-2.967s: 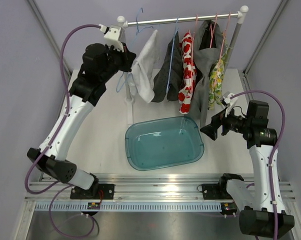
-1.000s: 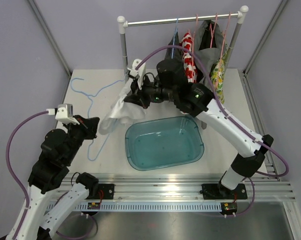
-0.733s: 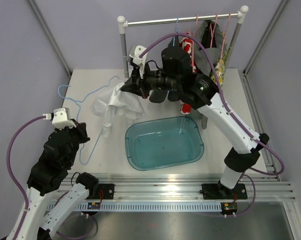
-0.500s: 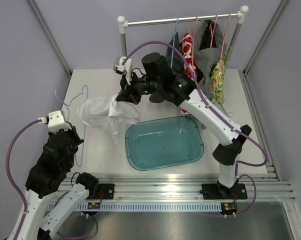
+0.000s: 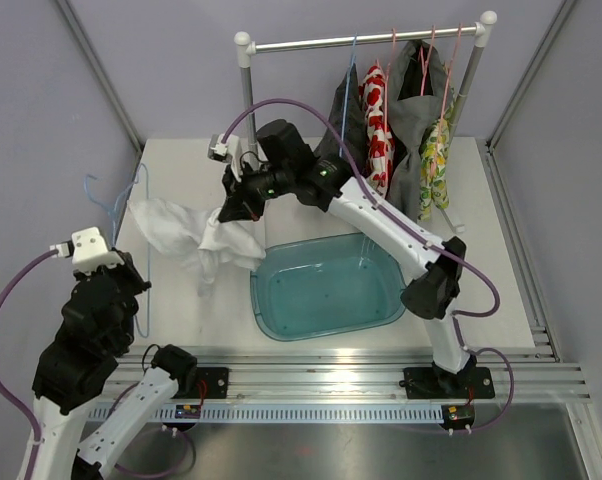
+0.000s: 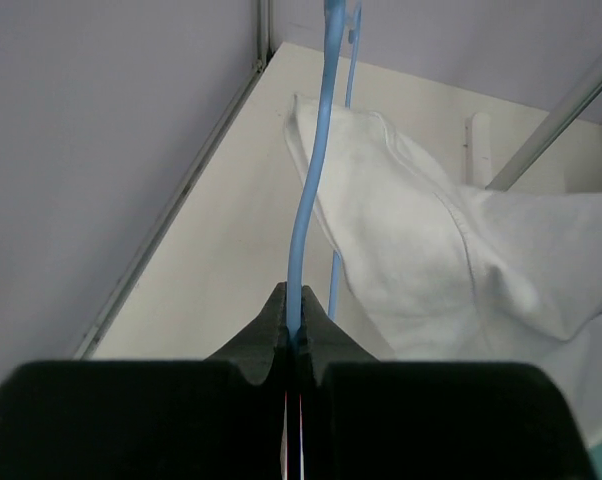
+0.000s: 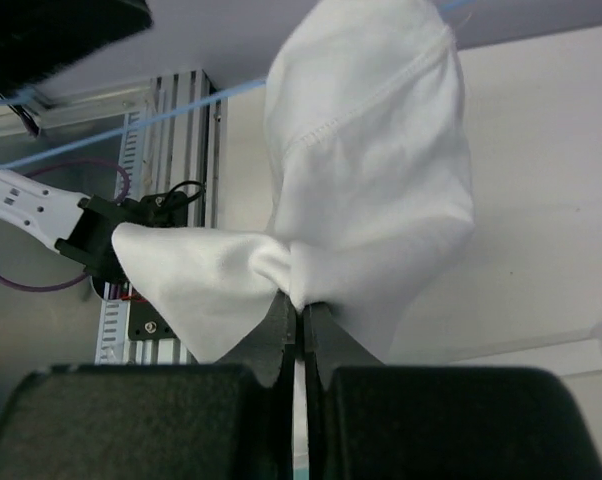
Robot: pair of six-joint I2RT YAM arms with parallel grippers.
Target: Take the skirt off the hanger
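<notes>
top external view: white skirt [image 5: 186, 232] is spread low over the counter [image 5: 181, 160] left of the teal tub [image 5: 326, 285], its left corner against the blue hanger [image 5: 148, 290]. can't tell if it's still threaded on. looks light and floppy, so pinching a bunched fold is the way. right gripper [image 7: 299, 308] is clamped on exactly such a fold, left gripper [image 6: 293, 335] is clamped on the hanger wire. versus half a second back, hanger and skirt have both moved further left.
</notes>
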